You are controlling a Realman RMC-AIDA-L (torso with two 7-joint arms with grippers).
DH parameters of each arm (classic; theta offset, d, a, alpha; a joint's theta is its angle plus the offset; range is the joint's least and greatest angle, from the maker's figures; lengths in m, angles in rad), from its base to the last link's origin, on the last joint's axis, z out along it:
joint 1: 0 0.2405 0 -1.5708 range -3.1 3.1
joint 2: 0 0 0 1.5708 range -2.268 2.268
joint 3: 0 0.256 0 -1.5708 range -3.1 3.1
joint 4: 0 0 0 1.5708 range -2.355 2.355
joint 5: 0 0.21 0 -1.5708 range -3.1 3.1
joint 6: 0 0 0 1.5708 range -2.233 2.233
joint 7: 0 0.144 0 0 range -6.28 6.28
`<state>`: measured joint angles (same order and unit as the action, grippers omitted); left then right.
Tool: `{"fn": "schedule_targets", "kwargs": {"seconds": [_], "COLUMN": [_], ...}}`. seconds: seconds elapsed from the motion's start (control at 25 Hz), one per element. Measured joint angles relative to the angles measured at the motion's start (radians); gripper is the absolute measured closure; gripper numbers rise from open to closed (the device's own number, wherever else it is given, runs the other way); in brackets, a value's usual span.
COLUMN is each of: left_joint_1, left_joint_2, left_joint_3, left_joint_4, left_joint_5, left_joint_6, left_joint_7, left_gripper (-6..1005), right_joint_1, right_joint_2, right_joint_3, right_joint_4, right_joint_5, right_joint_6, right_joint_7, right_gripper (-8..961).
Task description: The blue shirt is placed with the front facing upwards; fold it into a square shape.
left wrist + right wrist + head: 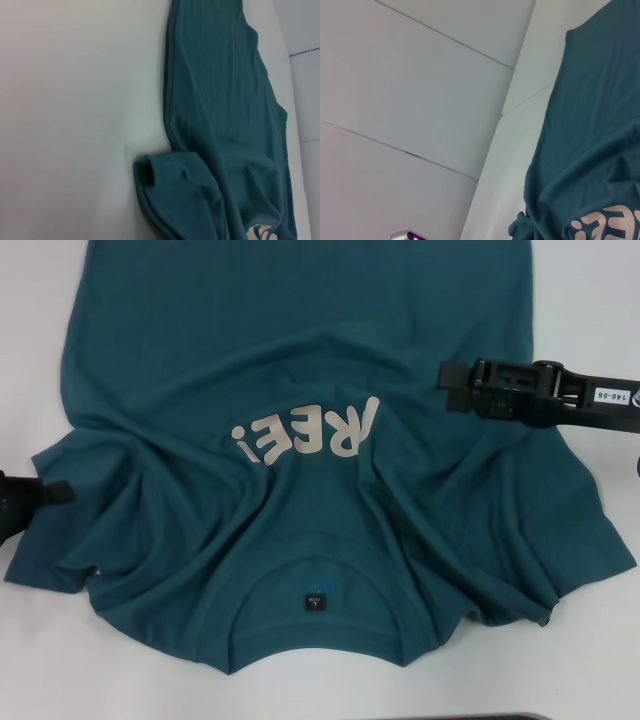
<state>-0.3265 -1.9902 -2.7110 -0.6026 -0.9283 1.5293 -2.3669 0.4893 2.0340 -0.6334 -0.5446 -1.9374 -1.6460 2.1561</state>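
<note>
The blue shirt (300, 360) lies front up on the white table, collar (312, 640) towards me, its off-white letters (300, 438) upside down. The first letter is hidden under a fold. The cloth is bunched into ridges across the chest and both shoulders. My right gripper (458, 387) reaches in from the right over the shirt's right chest, beside the letters. My left gripper (55, 493) sits at the left edge, at the left sleeve (45, 550). The left wrist view shows the sleeve opening (150, 175) and the shirt's side (225, 100). The right wrist view shows the shirt's body (595, 125) and letters (607, 225).
White table (580, 300) surrounds the shirt on the left, right and near sides. A small dark label (314, 602) sits inside the collar. The right wrist view looks past the table to pale wall panels (410, 75).
</note>
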Motion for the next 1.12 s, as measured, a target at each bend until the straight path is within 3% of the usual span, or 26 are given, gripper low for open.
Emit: {"fn": "schedule_targets", "kwargs": {"seconds": [0.28, 0.76, 1.12], "left_joint_1": [0.008, 0.031, 0.045], "left_joint_2": [0.020, 0.074, 0.078], "left_joint_3": [-0.002, -0.010, -0.056], "left_joint_4": [-0.005, -0.098, -0.156], "left_joint_5": [0.000, 0.000, 0.001], "left_joint_6": [0.006, -0.015, -0.008], "left_joint_7": [-0.015, -0.122, -0.163], "left_gripper": [994, 992, 991], "right_joint_1": [0.000, 0.000, 0.000], "right_joint_2": [0.000, -0.002, -0.001], "right_joint_3": [0.000, 0.001, 0.010], "right_joint_4": [0.000, 0.000, 0.000], "right_joint_5": [0.000, 0.000, 0.000], "right_joint_6": [0.000, 0.000, -0.005], "right_joint_7": [0.005, 0.007, 0.008], "right_gripper": [69, 69, 69]}}
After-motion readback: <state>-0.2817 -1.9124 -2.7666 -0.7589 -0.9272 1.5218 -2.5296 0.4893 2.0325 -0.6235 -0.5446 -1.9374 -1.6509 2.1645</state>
